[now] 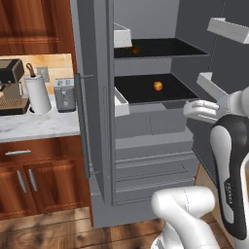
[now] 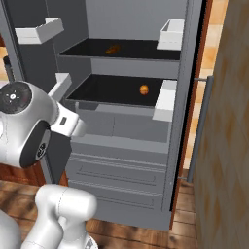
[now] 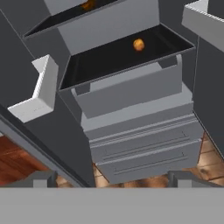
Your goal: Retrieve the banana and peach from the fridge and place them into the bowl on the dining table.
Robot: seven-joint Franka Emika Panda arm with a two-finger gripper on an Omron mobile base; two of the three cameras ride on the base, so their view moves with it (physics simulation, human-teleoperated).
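Note:
The grey fridge (image 1: pixel 146 131) (image 2: pixel 121 141) (image 3: pixel 140 127) stands with both doors open. The dark banana (image 1: pixel 135 49) (image 2: pixel 113 49) (image 3: pixel 89 4) lies on its upper dark shelf. On the shelf below rests the round orange peach (image 1: pixel 158 86) (image 2: pixel 144 89) (image 3: pixel 138 44). My gripper (image 3: pixel 113 179) is open and holds nothing. It hangs in front of the fridge, below and short of the peach's shelf, facing the drawers. The bowl and the dining table are out of view.
White door bins (image 1: pixel 214 87) (image 2: pixel 165 99) (image 3: pixel 37 94) jut from both open doors beside the shelves. A wall counter (image 1: pixel 34 126) at the left carries a coffee machine (image 1: pixel 10 87), a paper roll (image 1: pixel 38 93) and a toaster (image 1: pixel 64 95). A wooden panel (image 2: pixel 228 146) stands at the right.

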